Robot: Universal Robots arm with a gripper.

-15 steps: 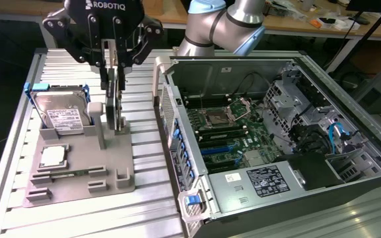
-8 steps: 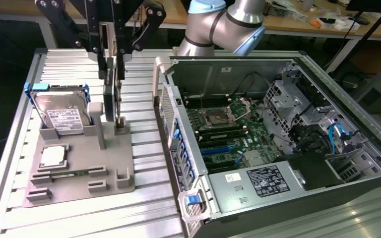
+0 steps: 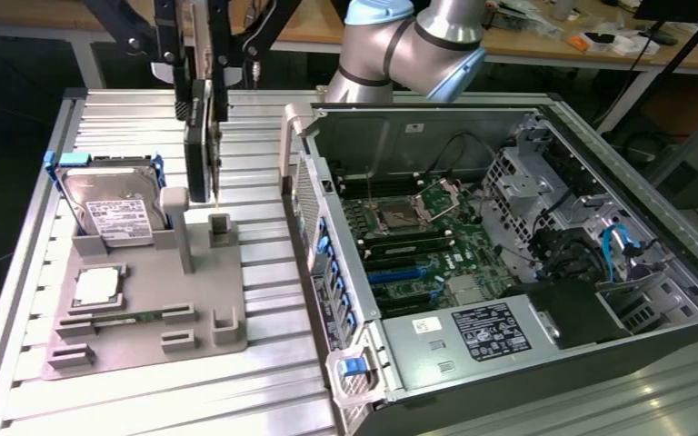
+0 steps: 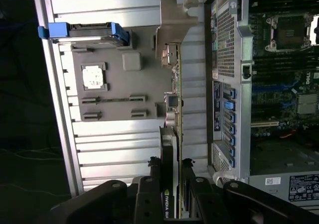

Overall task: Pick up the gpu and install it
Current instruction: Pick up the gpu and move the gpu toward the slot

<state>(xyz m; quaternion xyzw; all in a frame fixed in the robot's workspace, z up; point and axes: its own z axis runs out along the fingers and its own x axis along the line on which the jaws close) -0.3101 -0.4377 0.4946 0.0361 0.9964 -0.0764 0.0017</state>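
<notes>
The gpu (image 3: 199,150) is a thin dark card hanging on edge just above the grey fixture (image 3: 210,300), close to its slotted post (image 3: 219,227). My gripper (image 3: 204,95) is shut on the card's upper edge. The wrist view looks down the card (image 4: 169,144) edge-on between my fingers (image 4: 155,170), with the card's silver end bracket (image 4: 174,30) at its far end. The open computer case (image 3: 640,300) lies to the exterior view's right, its motherboard (image 3: 416,241) and blue expansion slot (image 3: 400,273) exposed.
On the fixture stand a silver hard drive in a blue frame (image 3: 113,204), a square processor (image 3: 97,286) and a narrow green memory stick (image 3: 131,318). The case's rear wall (image 3: 324,272) rises between the fixture and the motherboard. Everything rests on a ribbed aluminium table (image 3: 264,391).
</notes>
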